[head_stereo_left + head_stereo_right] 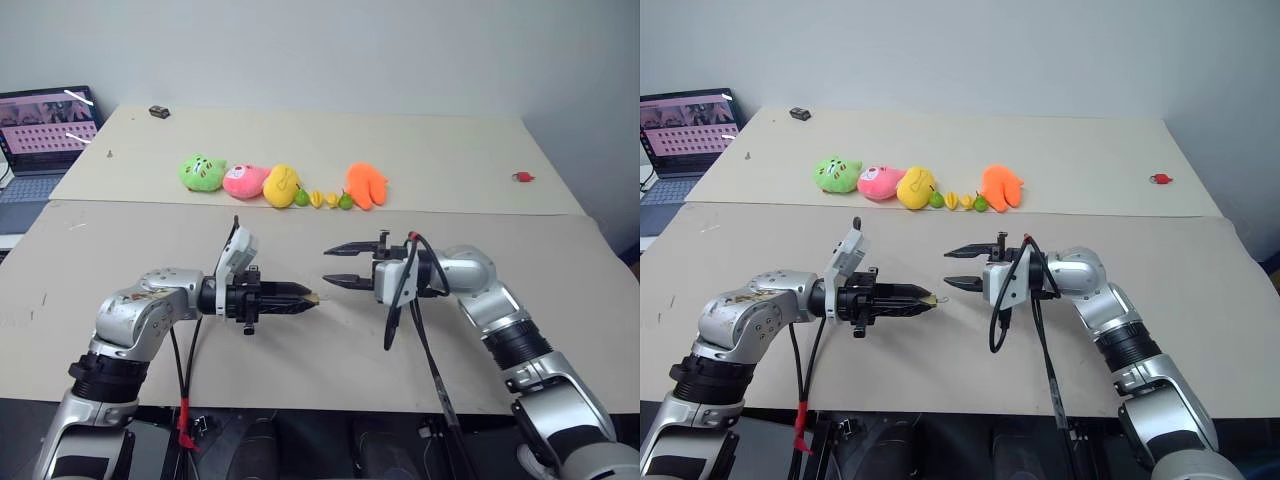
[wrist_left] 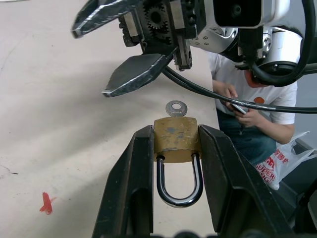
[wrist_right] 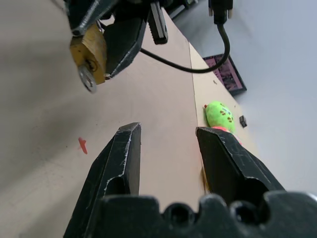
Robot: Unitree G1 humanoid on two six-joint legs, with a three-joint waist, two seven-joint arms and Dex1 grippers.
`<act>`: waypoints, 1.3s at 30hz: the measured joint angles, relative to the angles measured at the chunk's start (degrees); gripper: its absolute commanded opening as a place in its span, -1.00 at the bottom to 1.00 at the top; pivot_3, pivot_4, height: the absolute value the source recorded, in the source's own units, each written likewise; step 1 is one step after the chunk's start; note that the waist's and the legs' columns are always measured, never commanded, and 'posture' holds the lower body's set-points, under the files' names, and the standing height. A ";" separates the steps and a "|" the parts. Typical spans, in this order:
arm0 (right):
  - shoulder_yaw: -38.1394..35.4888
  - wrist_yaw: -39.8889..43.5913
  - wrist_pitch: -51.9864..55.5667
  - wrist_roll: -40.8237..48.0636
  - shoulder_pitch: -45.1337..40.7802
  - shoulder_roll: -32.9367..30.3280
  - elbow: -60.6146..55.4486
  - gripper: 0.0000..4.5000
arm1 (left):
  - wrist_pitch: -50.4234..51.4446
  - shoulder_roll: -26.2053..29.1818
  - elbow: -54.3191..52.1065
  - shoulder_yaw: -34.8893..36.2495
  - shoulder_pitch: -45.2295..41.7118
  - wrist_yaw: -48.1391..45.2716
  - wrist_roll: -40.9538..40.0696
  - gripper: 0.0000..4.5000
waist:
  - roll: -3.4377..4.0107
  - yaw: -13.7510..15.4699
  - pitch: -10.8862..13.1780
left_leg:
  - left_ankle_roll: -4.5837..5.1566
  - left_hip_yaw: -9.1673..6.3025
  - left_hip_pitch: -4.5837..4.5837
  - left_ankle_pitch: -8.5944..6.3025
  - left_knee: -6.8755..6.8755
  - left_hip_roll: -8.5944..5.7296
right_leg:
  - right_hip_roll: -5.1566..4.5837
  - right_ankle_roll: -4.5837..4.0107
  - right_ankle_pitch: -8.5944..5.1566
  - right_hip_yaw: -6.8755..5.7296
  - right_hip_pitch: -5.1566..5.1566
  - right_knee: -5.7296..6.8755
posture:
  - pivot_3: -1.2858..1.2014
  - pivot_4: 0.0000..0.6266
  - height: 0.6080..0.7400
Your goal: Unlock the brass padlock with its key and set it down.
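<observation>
Small brass padlock (image 2: 175, 139) with silvery shackle loop pinched by its body between left gripper's (image 1: 300, 298) two black fingers, held above tan table (image 1: 330, 365), centre of head view. Small silvery key (image 2: 176, 107) sticks out of padlock's bottom end. Right gripper (image 1: 337, 266) just beside, facing it, fingers spread, holding nothing, clear of key. Row of plush toys (image 1: 283, 184) well behind, mid-table.

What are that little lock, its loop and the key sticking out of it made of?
The brass padlock looks like dull, scuffed yellow metal, probably brass. Its shackle is smooth, shiny silvery metal with bright reflections, likely steel. The key has a flat, pale silvery head, seemingly plated metal.
</observation>
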 measured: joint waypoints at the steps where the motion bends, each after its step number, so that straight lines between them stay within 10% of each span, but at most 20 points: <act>1: 0.04 0.28 -1.69 0.02 0.14 -0.40 0.27 0.00 | 0.05 0.02 0.00 0.00 0.00 0.03 -0.01 -0.63 | 0.00 0.00 0.00 | 0.00 0.00 0.00 0.00 0.00 0.00 | 0.00 0.00 0.00 0.00 0.00 0.00 | 0.03 -0.52 0.65; 39: 3.27 3.67 -9.40 0.71 -2.26 3.30 1.45 0.00 | 1.32 -1.17 -0.03 0.66 -0.96 2.24 -0.36 -0.63 | 0.00 -0.03 0.00 | 0.00 0.00 0.05 0.00 0.00 0.00 | 0.00 -0.15 0.09 0.01 0.02 0.03 | 0.03 -0.52 0.65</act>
